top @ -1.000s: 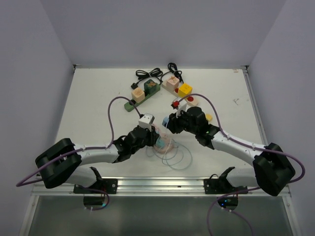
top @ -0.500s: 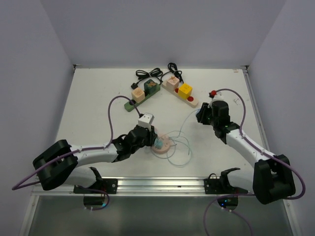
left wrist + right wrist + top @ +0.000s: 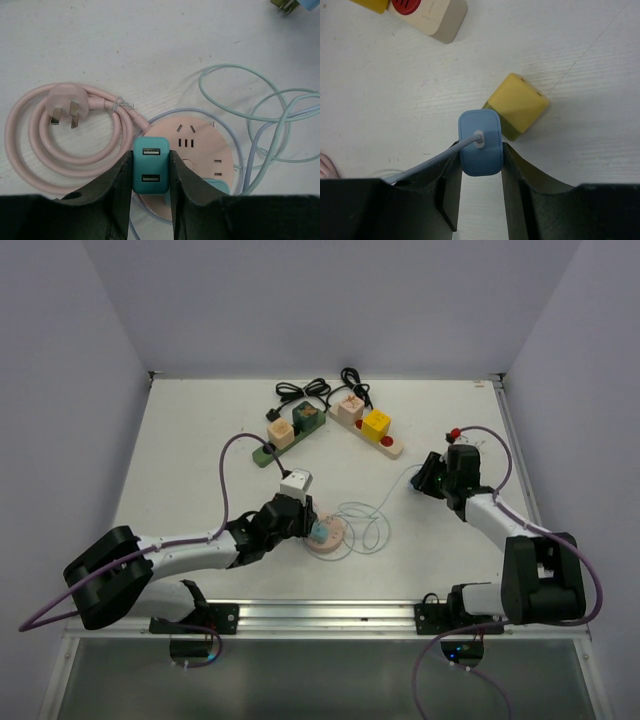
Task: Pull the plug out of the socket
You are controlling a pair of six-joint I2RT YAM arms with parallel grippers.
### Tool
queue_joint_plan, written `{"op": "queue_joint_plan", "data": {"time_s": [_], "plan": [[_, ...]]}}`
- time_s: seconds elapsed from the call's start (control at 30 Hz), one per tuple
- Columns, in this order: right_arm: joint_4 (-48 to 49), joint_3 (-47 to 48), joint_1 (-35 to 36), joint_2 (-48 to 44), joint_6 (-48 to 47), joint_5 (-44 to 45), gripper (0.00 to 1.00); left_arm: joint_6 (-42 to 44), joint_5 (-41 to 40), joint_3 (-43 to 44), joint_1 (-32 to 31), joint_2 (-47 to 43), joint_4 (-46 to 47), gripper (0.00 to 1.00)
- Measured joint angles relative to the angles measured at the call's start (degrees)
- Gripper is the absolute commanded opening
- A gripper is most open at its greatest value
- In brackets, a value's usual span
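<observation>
A round pink socket (image 3: 333, 538) lies at the table's near middle and also shows in the left wrist view (image 3: 200, 142). My left gripper (image 3: 306, 524) is shut on a teal USB charger (image 3: 151, 172) that stands on the socket's left rim. My right gripper (image 3: 424, 481) is far to the right of the socket. It is shut on a light blue plug (image 3: 480, 145), held just above the table. The plug's pale blue cable (image 3: 366, 522) trails back in loops towards the socket. The plug is clear of the socket.
A coiled pink cord with its plug (image 3: 64, 102) lies left of the socket. A yellow block (image 3: 517, 105) sits just beyond the blue plug. A green power strip (image 3: 284, 440) and a beige strip (image 3: 372, 433) with cube adapters and black cords (image 3: 318, 390) lie at the back.
My right gripper has moved from beside the socket far to the right, carrying the blue plug and dragging its cable. My left gripper stays on the teal charger.
</observation>
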Motion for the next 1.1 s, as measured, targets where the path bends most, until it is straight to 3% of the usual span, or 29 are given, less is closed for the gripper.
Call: {"op": "queue_joint_plan", "data": {"time_s": [0.23,0.47,0.7,0.83,0.9,1.1], "plan": [[0.0,0.0,0.0,1.4,0.1,-4.4,0.59,0.0,0.0,0.2,0.2,0.0,-0.4,0.00],[-4.6,0.0,0.0,-4.1,-0.2,-5.3,0.69,0.0,0.0,1.2,0.2,0.5,-1.5,0.00],[-10.4,4.0,0.0,-16.5,-2.3,-6.4,0.69,0.0,-0.2,2.9,0.4,2.1,-2.4,0.00],[-8.2,3.9,0.5,-20.0,-2.9,-16.0,0.61,0.0,-0.2,3.4,0.5,2.4,-3.0,0.00],[-6.6,3.8,4.2,-20.1,-4.1,-20.2,0.61,0.0,-0.3,3.9,0.5,2.7,-3.4,0.00],[-2.3,1.0,26.4,-22.1,-12.4,-22.1,0.54,-0.1,-0.4,5.3,0.7,3.9,-4.3,0.00]]}}
